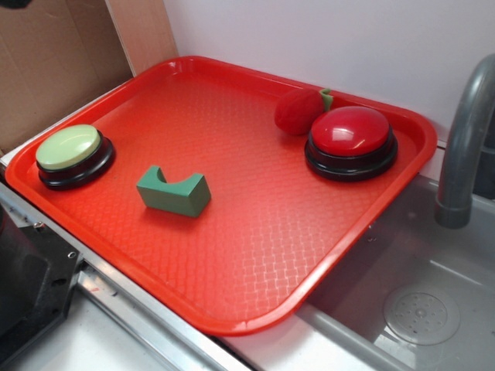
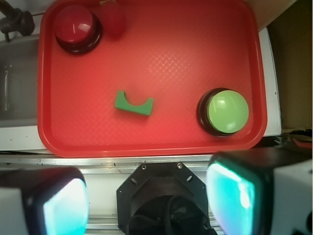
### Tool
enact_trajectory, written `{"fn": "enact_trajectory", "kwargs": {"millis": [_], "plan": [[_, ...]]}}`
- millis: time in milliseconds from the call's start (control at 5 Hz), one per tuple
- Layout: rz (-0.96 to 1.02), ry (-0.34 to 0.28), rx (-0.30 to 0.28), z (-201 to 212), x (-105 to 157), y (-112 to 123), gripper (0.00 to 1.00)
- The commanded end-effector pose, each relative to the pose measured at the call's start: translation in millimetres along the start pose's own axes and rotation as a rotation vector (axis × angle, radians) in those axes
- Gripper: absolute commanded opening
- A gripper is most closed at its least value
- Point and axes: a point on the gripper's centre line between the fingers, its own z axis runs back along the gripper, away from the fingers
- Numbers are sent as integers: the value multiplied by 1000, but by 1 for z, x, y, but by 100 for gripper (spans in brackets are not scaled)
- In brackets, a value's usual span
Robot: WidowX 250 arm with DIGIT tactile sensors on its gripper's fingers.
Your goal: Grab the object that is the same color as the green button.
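The dark green block (image 1: 173, 192) with a curved notch in its top lies on the red tray (image 1: 255, 255), left of the middle. In the wrist view the block (image 2: 133, 104) lies mid-tray. The pale green button (image 1: 70, 151) on a black base sits at the tray's left end, to the right in the wrist view (image 2: 225, 111). My gripper (image 2: 146, 200) is open and empty, high above the tray's near edge and well apart from the block. Its two fingers (image 2: 230, 200) frame the bottom of the wrist view. The gripper does not show in the exterior view.
A red dome button (image 1: 352, 141) on a black base and a red plush fruit (image 1: 300, 110) with a green leaf sit at the tray's far right. A grey sink (image 1: 418, 309) with a faucet (image 1: 460, 147) lies to the right. Cardboard (image 1: 54, 54) stands at the back left.
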Motion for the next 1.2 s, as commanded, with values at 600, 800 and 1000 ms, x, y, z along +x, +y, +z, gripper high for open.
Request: {"fn": "enact_trajectory", "kwargs": {"millis": [600, 800, 1000], "plan": [[-753, -129, -40, -85, 54, -31, 100], [-944, -169, -88, -119, 58, -40, 100], [-1007, -143, -87, -154, 56, -39, 100]]}}
